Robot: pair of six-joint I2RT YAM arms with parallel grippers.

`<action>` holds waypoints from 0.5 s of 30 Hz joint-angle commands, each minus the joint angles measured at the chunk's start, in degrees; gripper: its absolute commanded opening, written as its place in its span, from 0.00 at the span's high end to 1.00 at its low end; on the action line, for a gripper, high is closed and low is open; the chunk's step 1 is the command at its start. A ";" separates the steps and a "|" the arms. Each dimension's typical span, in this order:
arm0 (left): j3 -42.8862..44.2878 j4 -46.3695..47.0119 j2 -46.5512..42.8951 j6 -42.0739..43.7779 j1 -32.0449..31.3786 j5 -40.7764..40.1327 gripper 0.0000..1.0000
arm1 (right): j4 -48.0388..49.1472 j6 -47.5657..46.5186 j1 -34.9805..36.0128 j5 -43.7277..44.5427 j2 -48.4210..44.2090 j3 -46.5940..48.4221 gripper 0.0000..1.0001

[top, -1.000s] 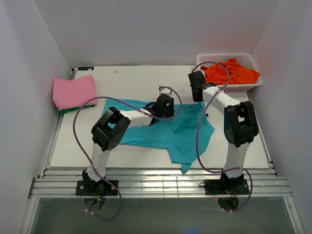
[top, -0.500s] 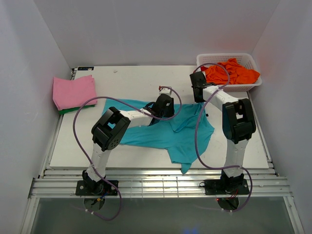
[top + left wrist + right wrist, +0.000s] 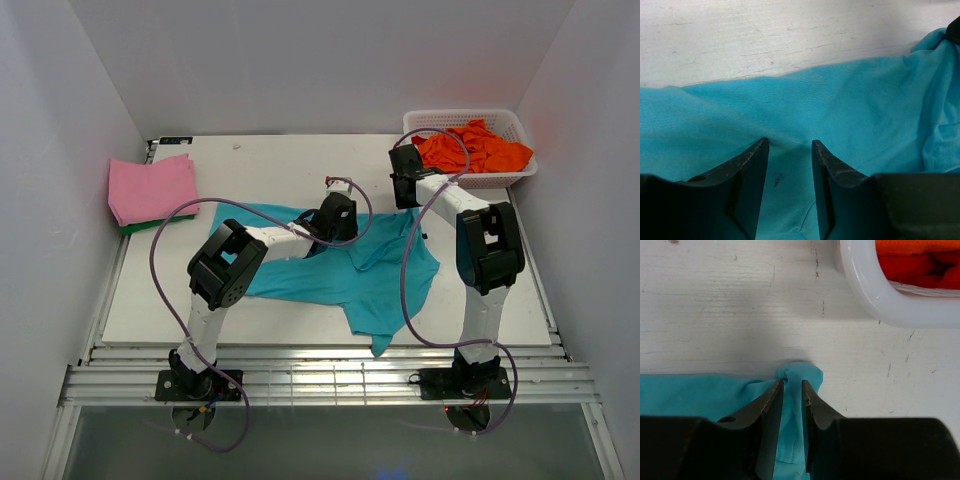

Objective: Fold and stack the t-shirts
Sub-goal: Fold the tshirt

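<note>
A teal t-shirt (image 3: 370,275) lies rumpled across the middle of the white table. My left gripper (image 3: 338,214) presses down on its far edge near the centre. In the left wrist view its jaws (image 3: 788,143) stand a little apart, and the cloth (image 3: 840,100) puckers in between them. My right gripper (image 3: 405,195) is at the shirt's far right corner. In the right wrist view its jaws stand slightly apart around a small raised fold of teal cloth (image 3: 799,371). Orange t-shirts (image 3: 470,148) lie heaped in the basket.
A white plastic basket (image 3: 520,125) stands at the back right; its rim (image 3: 865,285) is close beyond my right gripper. A folded pink shirt (image 3: 152,187) lies on a green one at the back left. White walls enclose the table.
My right gripper has shifted slightly toward the back of the table, at the shirt's corner. The left arm and the shirt have not visibly moved.
</note>
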 commanded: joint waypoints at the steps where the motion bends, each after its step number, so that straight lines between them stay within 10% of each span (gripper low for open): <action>1: 0.66 0.53 -0.49 -0.32 -0.18 0.17 0.49 | 0.32 -0.64 -0.22 -1.07 -0.59 2.33 0.73; 15: -0.05 0.45 -1.20 -0.14 -0.18 -0.97 0.49 | -0.91 -0.99 -0.22 0.95 1.17 2.51 0.73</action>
